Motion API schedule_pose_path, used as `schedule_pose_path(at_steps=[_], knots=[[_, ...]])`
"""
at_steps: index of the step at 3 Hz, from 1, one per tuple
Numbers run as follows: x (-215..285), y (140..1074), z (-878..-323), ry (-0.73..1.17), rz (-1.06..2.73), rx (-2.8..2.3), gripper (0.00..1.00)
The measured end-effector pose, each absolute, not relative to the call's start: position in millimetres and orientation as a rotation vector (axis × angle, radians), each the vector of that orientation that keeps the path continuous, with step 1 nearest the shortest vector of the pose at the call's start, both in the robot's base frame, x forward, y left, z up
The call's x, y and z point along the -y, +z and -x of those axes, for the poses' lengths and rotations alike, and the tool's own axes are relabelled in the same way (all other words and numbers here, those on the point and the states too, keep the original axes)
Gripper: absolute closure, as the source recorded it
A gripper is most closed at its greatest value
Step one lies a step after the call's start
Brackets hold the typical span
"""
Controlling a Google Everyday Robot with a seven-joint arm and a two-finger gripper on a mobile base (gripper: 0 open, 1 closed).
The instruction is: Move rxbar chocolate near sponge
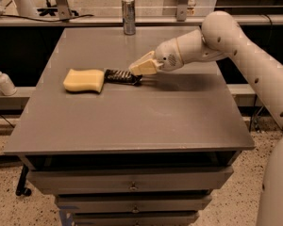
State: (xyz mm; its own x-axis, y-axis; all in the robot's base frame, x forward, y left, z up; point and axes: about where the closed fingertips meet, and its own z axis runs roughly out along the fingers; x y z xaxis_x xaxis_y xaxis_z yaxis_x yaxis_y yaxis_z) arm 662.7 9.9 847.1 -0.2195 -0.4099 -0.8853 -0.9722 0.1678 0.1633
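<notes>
The end effector (135, 70) sits low over the middle of the counter (146, 121). Its cream fingers are drawn together into one wedge and pinch the right end of the rxbar chocolate (118, 76). The dark bar runs out to the left of the fingertips, with its long axis roughly left to right and its underside on or just above the counter top. The bar's left end meets, or very nearly meets, the right edge of the sponge (83, 80), which lies flat further left. By my reading the bar is already near enough, so the next move is likely a release and a withdrawal to the right. A silver can (128, 15) stands at the far edge. The drawers (132, 186) below are closed, so their contents are hidden.
</notes>
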Motion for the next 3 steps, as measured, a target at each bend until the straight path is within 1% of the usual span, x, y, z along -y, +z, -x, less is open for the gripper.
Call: schedule_pose_path(at_steps=[1, 2, 3], knots=[[-26.0, 851.0, -653.4, 1.048, 1.341, -1.721, 1.00], [-32.2, 853.7, -650.4, 1.049, 1.346, -1.718, 0.82], [-34.5, 856.1, -650.6, 1.044, 1.349, -1.714, 0.59]])
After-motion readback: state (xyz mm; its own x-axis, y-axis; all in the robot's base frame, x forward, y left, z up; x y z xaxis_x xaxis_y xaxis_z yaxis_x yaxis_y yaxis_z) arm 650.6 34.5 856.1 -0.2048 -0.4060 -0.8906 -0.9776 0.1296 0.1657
